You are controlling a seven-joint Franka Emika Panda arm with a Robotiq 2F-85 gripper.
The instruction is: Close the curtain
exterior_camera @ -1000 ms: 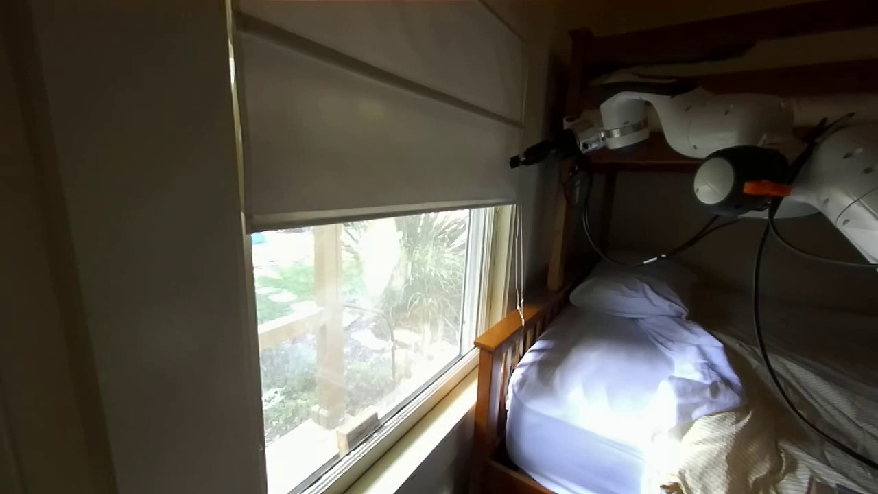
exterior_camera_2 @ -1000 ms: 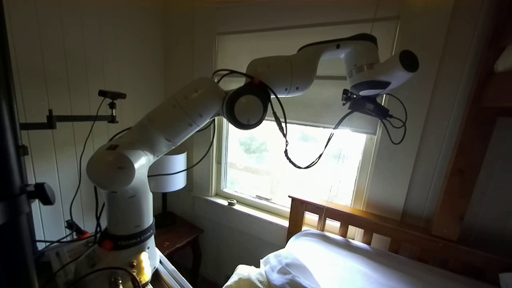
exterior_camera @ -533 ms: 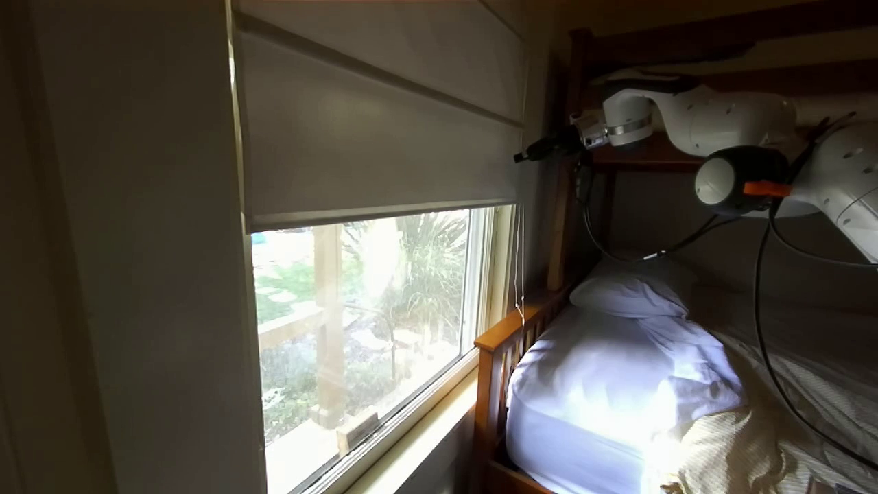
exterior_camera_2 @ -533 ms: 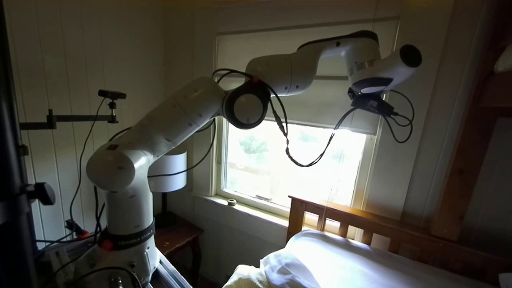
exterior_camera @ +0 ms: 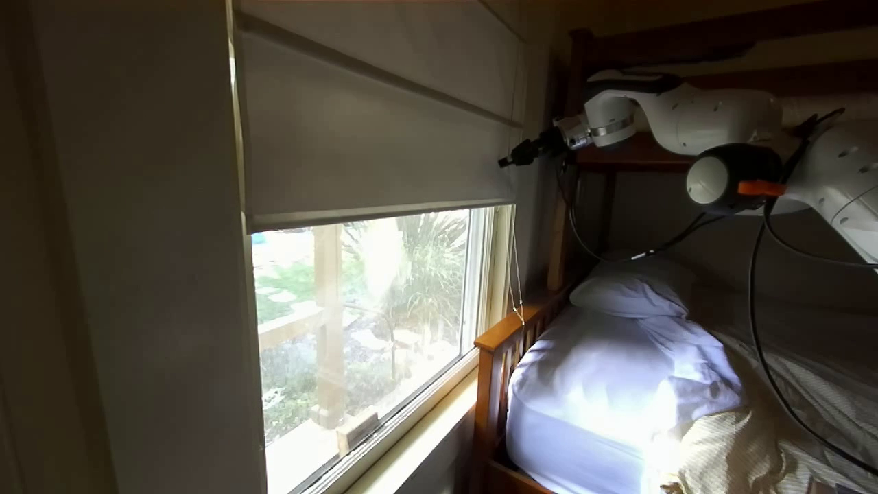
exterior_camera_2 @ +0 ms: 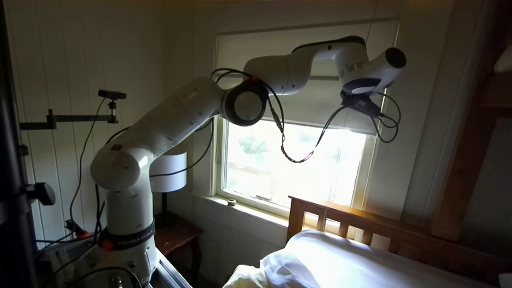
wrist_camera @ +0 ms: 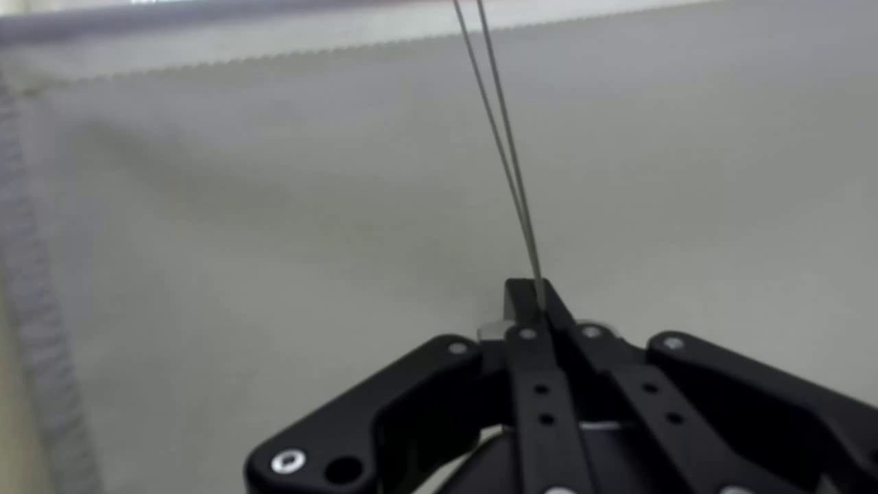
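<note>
Pinching the cords (wrist_camera: 528,226) in my closed claw (wrist_camera: 540,302), I have the curtain (exterior_camera: 377,123) just beyond, its hem (exterior_camera: 384,211) crosswise below; I'd judge my pull should follow the cords slanting down from me.

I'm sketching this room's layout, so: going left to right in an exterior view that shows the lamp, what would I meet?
Black pole → small camera → white-shaded lamp → curtain → brown wooden post.
</note>
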